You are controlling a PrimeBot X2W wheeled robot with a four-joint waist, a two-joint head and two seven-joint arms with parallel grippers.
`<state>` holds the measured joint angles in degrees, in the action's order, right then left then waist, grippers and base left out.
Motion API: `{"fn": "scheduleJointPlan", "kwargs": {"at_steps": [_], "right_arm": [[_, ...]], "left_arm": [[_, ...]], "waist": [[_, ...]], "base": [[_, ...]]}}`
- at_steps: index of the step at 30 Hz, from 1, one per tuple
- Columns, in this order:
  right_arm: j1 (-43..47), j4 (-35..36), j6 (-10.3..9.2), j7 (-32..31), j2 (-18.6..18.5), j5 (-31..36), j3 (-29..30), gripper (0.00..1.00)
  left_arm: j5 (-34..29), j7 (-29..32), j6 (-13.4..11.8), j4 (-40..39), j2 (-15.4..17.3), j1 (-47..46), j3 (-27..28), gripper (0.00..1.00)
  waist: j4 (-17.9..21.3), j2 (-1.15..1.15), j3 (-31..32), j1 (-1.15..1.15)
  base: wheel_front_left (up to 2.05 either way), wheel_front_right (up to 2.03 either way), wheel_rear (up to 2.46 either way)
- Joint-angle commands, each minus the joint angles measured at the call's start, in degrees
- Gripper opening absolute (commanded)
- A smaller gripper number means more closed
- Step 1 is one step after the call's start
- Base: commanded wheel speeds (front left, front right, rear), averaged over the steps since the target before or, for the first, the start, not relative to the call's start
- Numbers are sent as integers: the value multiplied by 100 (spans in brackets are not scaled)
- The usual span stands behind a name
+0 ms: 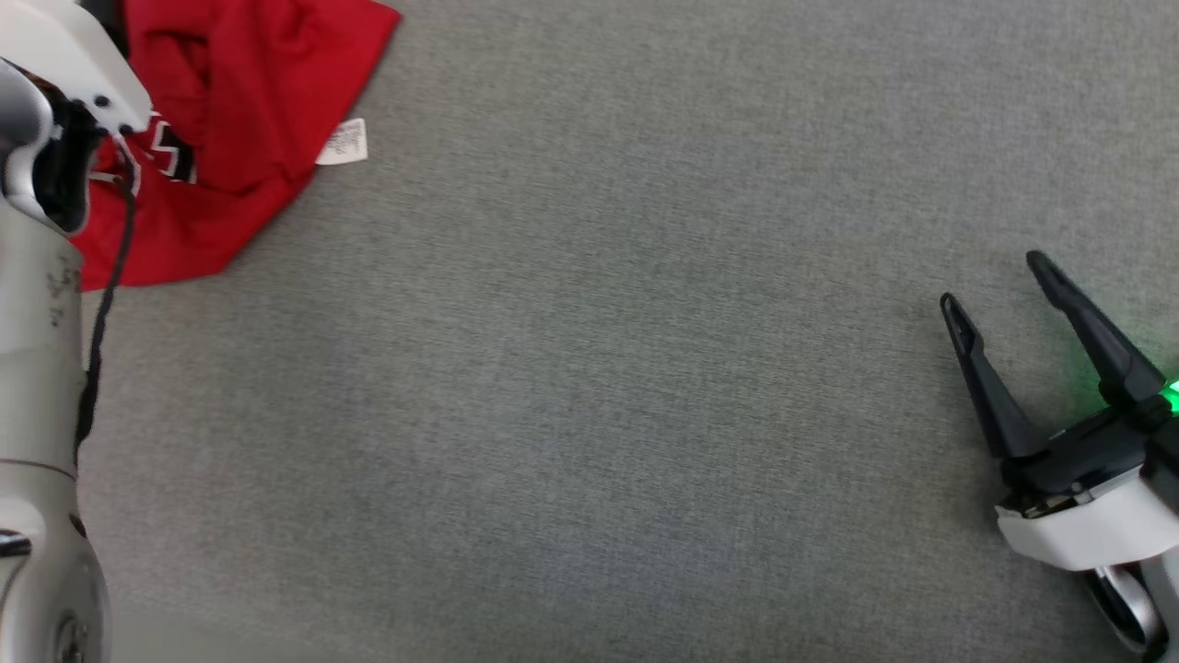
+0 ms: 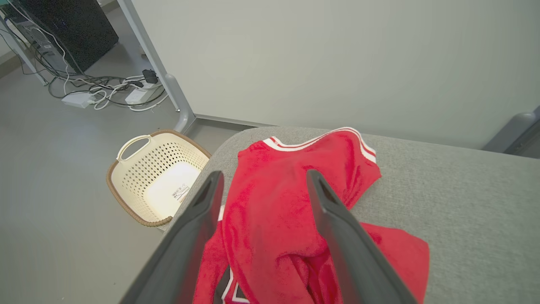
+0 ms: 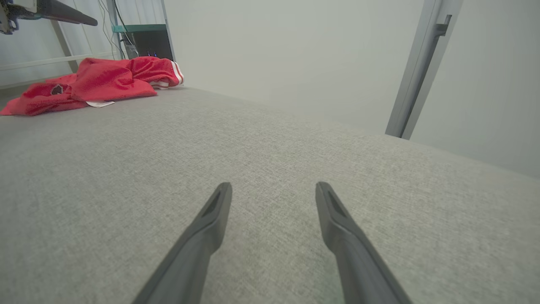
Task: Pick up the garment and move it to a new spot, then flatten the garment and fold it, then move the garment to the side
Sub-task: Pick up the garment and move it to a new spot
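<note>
Lying crumpled at the upper left of the head view: red garment (image 1: 230,101), bunched on the grey padded surface (image 1: 599,368), white label (image 1: 343,143) showing at its edge. Left gripper (image 2: 265,174): fingers spread wide, poised over the cloth, nothing held. Right gripper (image 1: 993,279): lower right, likewise spread and empty, well apart from the garment. Cream basket (image 2: 156,177): on the floor, left of the left wrist view. Status, as judged: pickup not yet made; moving, flattening, folding and setting aside all remained.

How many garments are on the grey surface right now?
1. A crumpled red garment lies at the far left corner of the surface, with the open left gripper over it. The left arm covers part of that corner, so something small could be hidden.
</note>
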<state>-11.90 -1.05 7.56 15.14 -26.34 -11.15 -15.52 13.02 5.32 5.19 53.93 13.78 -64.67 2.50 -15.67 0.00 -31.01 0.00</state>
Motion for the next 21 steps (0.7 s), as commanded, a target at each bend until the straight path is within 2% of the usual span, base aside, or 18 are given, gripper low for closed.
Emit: {"fn": "scheduleJointPlan", "kwargs": {"at_steps": [1,8,9,10,11,15,21], "right_arm": [[-31,-55,-15,-1,-83,-25,40,100],[31,-36,-20,-48,-204,-29,283,100],[41,-45,-22,-56,-185,-33,294,100],[63,-103,-22,-62,-146,-78,296,100],[89,-167,-22,-65,-119,-108,277,100],[26,-298,-23,-77,-48,-135,151,100],[-52,-343,-19,-71,137,-153,0,100]], "left_arm": [[47,47,38,93,74,-135,30,100],[94,411,117,950,423,-589,-35,100],[93,433,126,1046,461,-615,-53,56],[70,441,136,1129,479,-623,-100,42],[52,452,148,1230,467,-587,-141,0],[25,301,195,1474,518,-472,-295,0],[89,-671,236,1307,655,-483,-435,0]], "waist": [[524,0,-548,0],[847,0,-966,0],[875,0,-999,0],[898,0,-1022,0],[908,0,-1031,0],[946,0,-1005,0],[994,0,-572,0]], "base": [[0,0,0],[0,0,0],[0,0,0],[0,0,0],[0,0,0],[0,0,0],[0,0,0]]}}
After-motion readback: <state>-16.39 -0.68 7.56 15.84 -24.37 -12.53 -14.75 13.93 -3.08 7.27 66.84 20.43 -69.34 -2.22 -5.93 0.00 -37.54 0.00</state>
